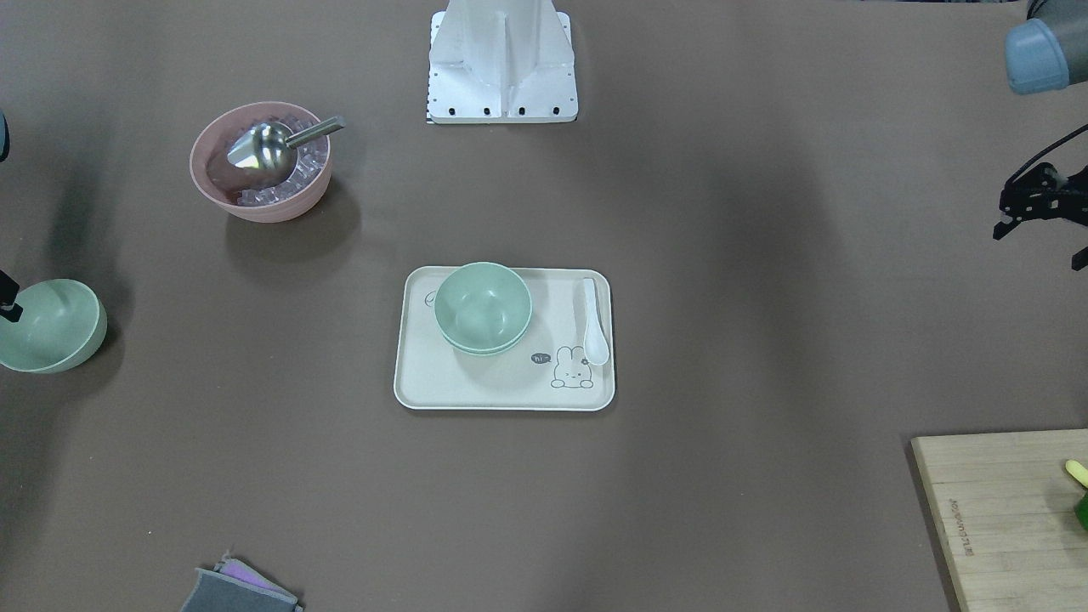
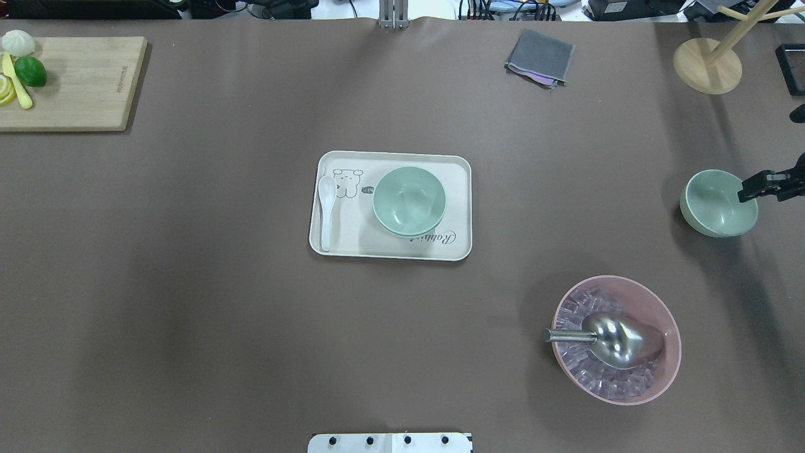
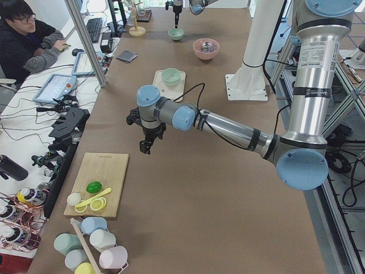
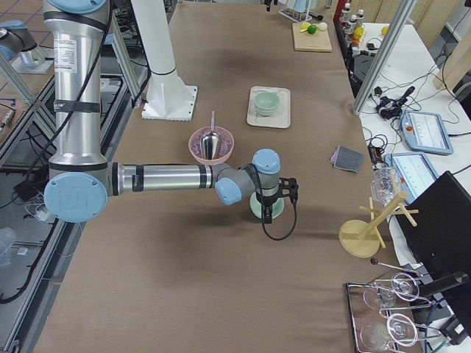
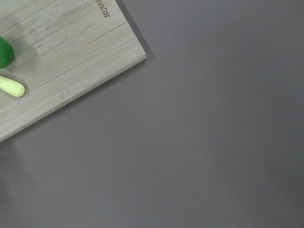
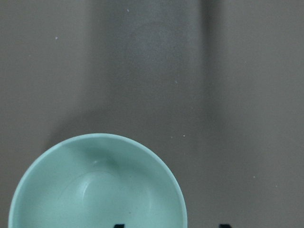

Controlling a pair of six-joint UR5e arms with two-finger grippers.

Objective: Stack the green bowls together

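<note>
Two pale green bowls (image 2: 409, 201) sit nested on the cream tray (image 2: 390, 248) at mid-table; they also show in the front view (image 1: 482, 308). A third green bowl (image 2: 716, 204) stands alone on the table at the overhead view's right edge, seen too in the front view (image 1: 51, 327) and the right wrist view (image 6: 97, 190). My right gripper (image 2: 749, 190) is open at this bowl's rim, one fingertip (image 6: 118, 226) inside and one outside. My left gripper (image 1: 1039, 246) hangs open and empty above bare table near the cutting board.
A pink bowl (image 2: 654, 302) with ice and a metal scoop (image 2: 607, 336) stands near the lone bowl. A white spoon (image 2: 326, 211) lies on the tray. A cutting board (image 2: 75, 85) with fruit, a grey cloth (image 2: 539, 58) and a wooden stand (image 2: 707, 66) line the far edge.
</note>
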